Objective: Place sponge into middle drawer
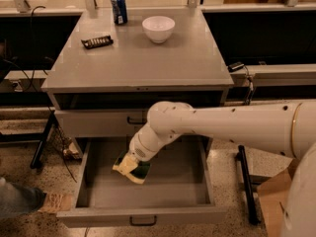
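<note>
The middle drawer (148, 194) is pulled out wide below the grey cabinet, a shallow grey tray with a small black handle at its front. My gripper (132, 163) reaches down into it from the right, at the end of the white arm. It is shut on the sponge (133, 170), whose pale yellow foam and dark green layer show just below the wrist. The sponge hangs tilted, low over the drawer floor, left of its middle. I cannot tell whether it touches the floor.
On the cabinet top (143, 63) stand a white bowl (158, 28), a blue can (118, 8) and a black candy bar wrapper (97, 42). A shut drawer (98, 122) sits above the open one. A person's shoe (52, 202) is at the lower left. A cardboard box (271, 206) is at the lower right.
</note>
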You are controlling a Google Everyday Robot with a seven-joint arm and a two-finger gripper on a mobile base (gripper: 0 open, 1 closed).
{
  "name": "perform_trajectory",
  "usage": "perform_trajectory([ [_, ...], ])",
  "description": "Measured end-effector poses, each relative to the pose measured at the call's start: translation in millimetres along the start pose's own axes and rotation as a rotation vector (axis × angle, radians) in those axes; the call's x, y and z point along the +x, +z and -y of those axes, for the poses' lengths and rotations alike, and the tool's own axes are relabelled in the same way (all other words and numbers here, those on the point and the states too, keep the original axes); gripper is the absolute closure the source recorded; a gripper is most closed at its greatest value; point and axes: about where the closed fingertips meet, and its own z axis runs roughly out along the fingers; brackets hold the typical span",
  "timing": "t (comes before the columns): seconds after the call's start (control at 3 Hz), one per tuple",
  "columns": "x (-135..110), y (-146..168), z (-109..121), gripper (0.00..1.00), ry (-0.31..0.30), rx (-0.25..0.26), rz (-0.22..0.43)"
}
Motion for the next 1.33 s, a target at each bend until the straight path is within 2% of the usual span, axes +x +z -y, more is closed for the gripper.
perform_trajectory([
  [0.33, 10, 44, 11, 1.00, 0.041, 0.013, 0.070],
  [0.67, 12, 75, 25, 0.81, 0.083, 0.045, 0.140],
  [1.0, 11, 97, 34, 0.58, 0.103, 0.058, 0.193],
  [1.33, 11, 113, 38, 0.27, 0.115, 0.060, 0.238],
])
